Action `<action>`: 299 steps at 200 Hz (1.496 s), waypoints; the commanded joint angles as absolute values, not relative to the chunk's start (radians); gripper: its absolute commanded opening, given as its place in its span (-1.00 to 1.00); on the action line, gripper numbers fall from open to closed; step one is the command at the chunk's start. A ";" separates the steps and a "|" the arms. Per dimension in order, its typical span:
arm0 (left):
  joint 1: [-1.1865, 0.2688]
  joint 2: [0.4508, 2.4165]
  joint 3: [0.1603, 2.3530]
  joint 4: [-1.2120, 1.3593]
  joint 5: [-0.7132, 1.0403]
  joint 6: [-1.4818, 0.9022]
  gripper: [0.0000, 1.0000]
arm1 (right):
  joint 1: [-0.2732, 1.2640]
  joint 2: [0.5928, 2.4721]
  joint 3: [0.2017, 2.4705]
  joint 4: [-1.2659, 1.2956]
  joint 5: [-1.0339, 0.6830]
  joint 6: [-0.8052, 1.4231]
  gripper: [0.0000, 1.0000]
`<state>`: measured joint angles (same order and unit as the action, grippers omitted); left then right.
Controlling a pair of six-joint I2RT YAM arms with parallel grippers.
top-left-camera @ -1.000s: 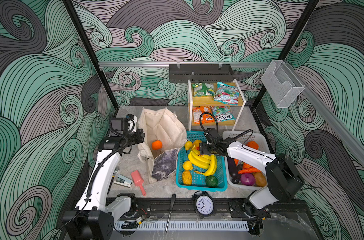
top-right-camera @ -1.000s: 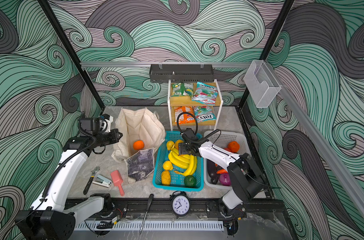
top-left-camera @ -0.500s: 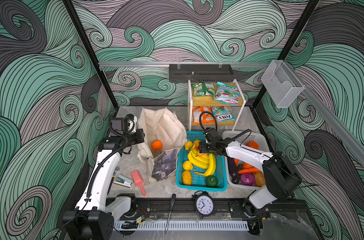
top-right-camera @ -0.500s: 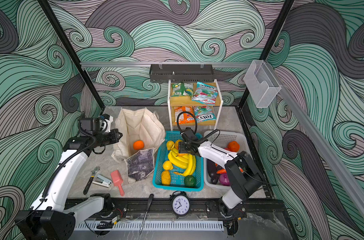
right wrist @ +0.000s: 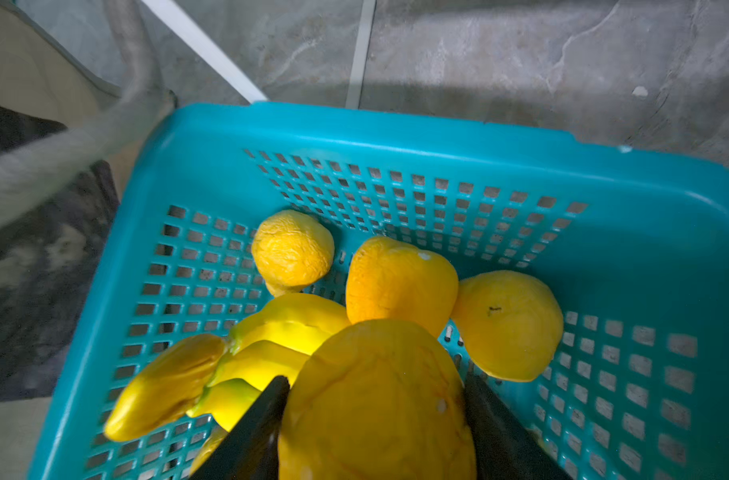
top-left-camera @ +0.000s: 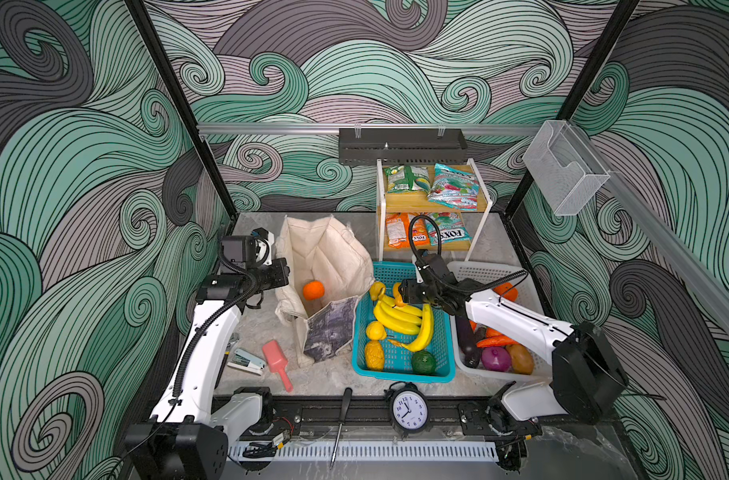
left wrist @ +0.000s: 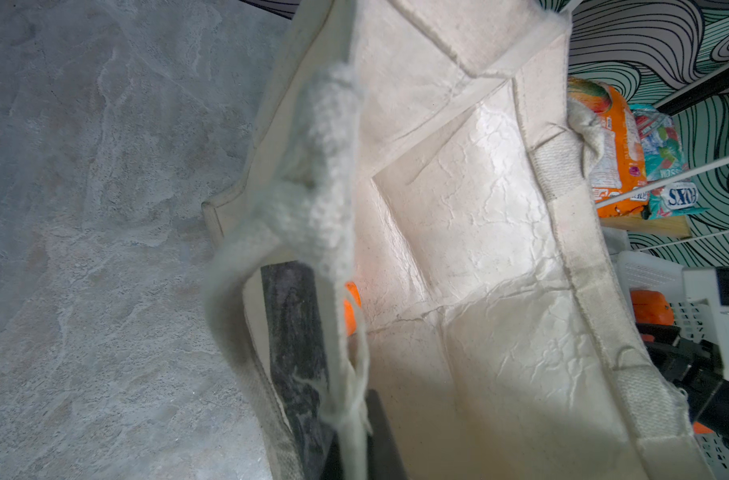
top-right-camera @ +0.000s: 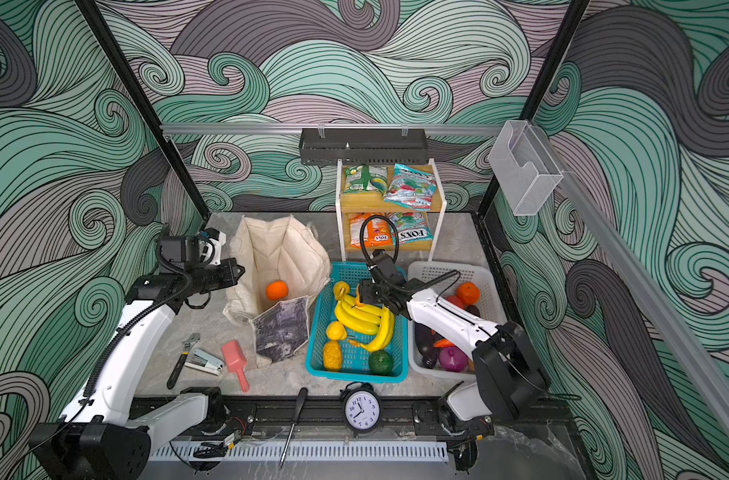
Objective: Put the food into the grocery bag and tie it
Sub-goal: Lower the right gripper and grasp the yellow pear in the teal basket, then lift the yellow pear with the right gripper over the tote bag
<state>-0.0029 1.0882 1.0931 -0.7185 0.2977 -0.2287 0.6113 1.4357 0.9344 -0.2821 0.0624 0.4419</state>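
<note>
The beige grocery bag (top-left-camera: 321,257) (top-right-camera: 279,249) stands open with an orange (top-left-camera: 313,289) (left wrist: 351,307) inside. My left gripper (top-left-camera: 286,272) (left wrist: 354,453) is shut on the bag's near rim and its cream handle strap, holding the mouth open. My right gripper (top-left-camera: 400,293) (right wrist: 375,415) reaches into the back of the teal basket (top-left-camera: 446,357). Its fingers press both sides of a yellow-orange fruit (right wrist: 375,395). Bananas (top-left-camera: 400,318) (right wrist: 271,332) and more yellow fruit lie beside it. Green (top-left-camera: 408,178) and teal-red (top-left-camera: 454,187) snack packets sit on the shelf.
A white basket (top-left-camera: 479,270) to the right holds an eggplant (top-left-camera: 464,340), a carrot (top-left-camera: 496,341) and other produce. A pink scoop (top-left-camera: 276,361), stapler (top-left-camera: 246,361) and wrench (top-right-camera: 183,357) lie front left. A clock (top-left-camera: 406,409) and screwdriver (top-left-camera: 340,419) sit on the front rail.
The right gripper's jaws have narrowed onto the yellow-orange fruit. The left arm and the bag have not moved.
</note>
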 commanded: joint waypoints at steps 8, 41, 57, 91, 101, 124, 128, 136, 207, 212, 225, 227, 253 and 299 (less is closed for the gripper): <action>-0.008 1.069 1.097 -0.721 0.289 -0.213 -1.00 | 0.611 1.378 0.926 -0.257 0.041 0.414 0.27; -0.008 1.065 1.097 -0.719 0.285 -0.212 -1.00 | 0.613 1.347 0.960 -0.314 0.034 0.395 0.26; -0.008 1.062 1.097 -0.720 0.287 -0.213 -1.00 | 0.616 1.306 0.968 -0.320 0.032 0.390 0.25; -0.008 1.066 1.098 -0.720 0.295 -0.213 -1.00 | 0.646 1.231 1.048 -0.389 0.034 0.366 0.24; -0.008 1.066 1.097 -0.718 0.301 -0.214 -1.00 | 0.668 1.224 1.084 -0.406 0.044 0.354 0.24; -0.008 1.066 1.097 -0.720 0.298 -0.213 -1.00 | 0.733 1.251 1.194 -0.434 0.068 0.326 0.24; -0.008 1.066 1.097 -0.720 0.298 -0.215 -1.00 | 0.745 1.260 1.216 -0.437 0.071 0.320 0.24; -0.008 1.066 1.097 -0.720 0.299 -0.213 -1.00 | 0.775 1.285 1.265 -0.444 0.078 0.308 0.23; -0.009 1.081 1.098 -0.727 0.289 -0.210 -1.00 | 0.917 1.679 1.689 -0.507 -0.014 0.251 0.23; -0.009 1.080 1.098 -0.727 0.289 -0.210 -1.00 | 0.923 1.699 1.705 -0.504 -0.020 0.245 0.23; -0.009 1.078 1.097 -0.723 0.291 -0.210 -1.00 | 0.937 1.775 1.757 -0.521 -0.041 0.236 0.22; -0.010 1.079 1.097 -0.723 0.291 -0.211 -1.00 | 0.939 1.786 1.768 -0.526 -0.049 0.235 0.22; -0.009 1.084 1.097 -0.725 0.290 -0.211 -1.00 | 0.951 1.944 1.901 -0.611 -0.132 0.222 0.23; -0.011 1.086 1.097 -0.721 0.297 -0.212 -1.00 | 0.963 2.090 1.930 -0.579 -0.193 0.310 0.21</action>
